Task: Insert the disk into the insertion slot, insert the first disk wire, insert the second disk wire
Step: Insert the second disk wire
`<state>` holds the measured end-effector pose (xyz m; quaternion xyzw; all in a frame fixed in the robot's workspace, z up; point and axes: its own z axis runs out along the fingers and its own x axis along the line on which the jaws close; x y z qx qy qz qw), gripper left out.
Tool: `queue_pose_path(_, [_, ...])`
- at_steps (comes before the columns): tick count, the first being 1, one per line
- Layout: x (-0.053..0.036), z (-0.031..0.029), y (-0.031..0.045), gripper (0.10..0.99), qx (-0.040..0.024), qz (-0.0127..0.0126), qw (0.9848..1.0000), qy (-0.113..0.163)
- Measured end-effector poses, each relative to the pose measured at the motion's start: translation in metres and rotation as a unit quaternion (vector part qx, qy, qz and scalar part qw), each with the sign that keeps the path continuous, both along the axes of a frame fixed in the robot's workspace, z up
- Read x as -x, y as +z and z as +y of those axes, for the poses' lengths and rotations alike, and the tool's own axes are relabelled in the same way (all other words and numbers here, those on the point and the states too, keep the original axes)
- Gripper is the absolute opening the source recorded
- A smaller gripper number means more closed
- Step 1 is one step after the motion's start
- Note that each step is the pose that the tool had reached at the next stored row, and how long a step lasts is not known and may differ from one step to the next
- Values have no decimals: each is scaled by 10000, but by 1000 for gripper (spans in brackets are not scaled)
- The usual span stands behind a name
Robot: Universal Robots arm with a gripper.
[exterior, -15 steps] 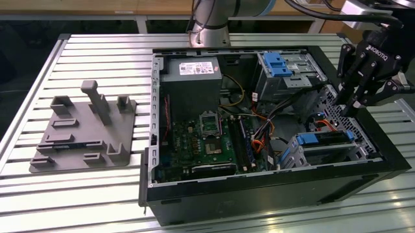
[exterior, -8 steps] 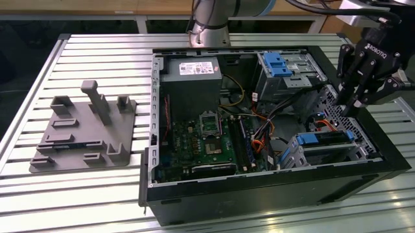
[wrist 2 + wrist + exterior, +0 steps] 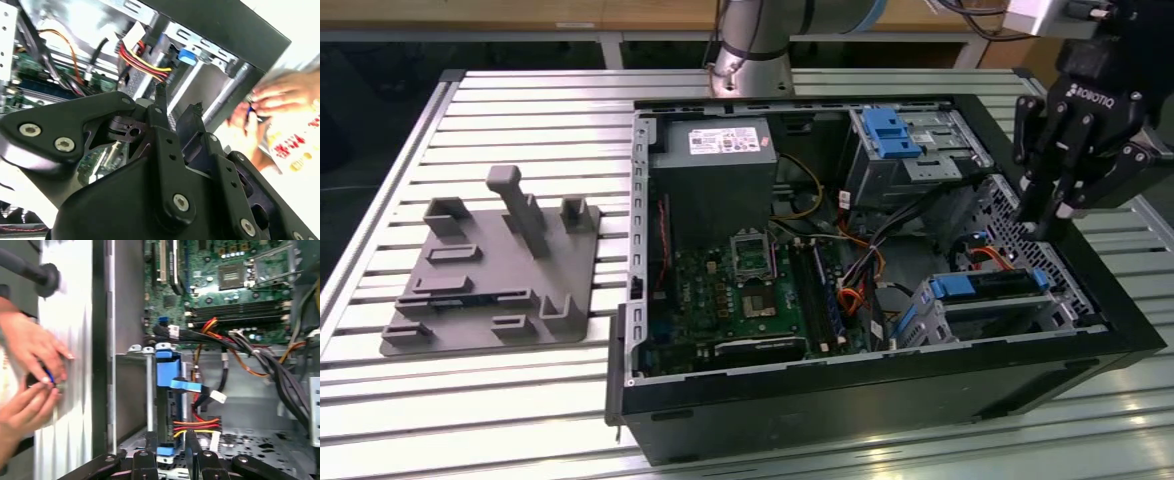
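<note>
Aluminium slat table [image 3: 507,400], open PC case [image 3: 854,400]. Gripper [image 3: 1061,220] hangs near the disk [image 3: 987,285], which is seated in the insertion slot [image 3: 994,318]; jaws narrowly apart, seemingly empty. Person's hands [image 3: 35,350] beside case.

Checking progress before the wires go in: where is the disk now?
In the exterior view, the disk sits inside the insertion slot, in the computer case on the exterior view's right, just below the pincer.

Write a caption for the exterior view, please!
The gripper hovers over the open computer case, near the disk in the insertion slot.
</note>
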<state>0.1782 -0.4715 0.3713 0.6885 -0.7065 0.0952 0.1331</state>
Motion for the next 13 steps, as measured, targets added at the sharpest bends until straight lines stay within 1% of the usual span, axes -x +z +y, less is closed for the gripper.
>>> queue_pose_path(1, [10, 15, -3, 361, 88, 0, 10000, 0])
queue_pose_path(2, [20, 31, -8, 361, 142, -12, 9999, 1])
queue_pose_path(3, [32, 44, -13, 361, 166, -41, 9999, 1])
queue_pose_path(4, [45, 53, -19, 361, 173, -79, 9998, 0])
queue_pose_path(6, [66, 68, -26, 361, 173, -176, 9997, -2])
queue_pose_path(7, [78, 70, -32, 361, 174, -208, 9996, -8])
queue_pose_path(8, [91, 72, -41, 361, 174, -228, 9996, -20])
queue_pose_path(10, [123, 77, -69, 361, 178, -234, 9995, -77])
queue_pose_path(13, [166, 90, -98, 361, 202, -232, 9994, -151])
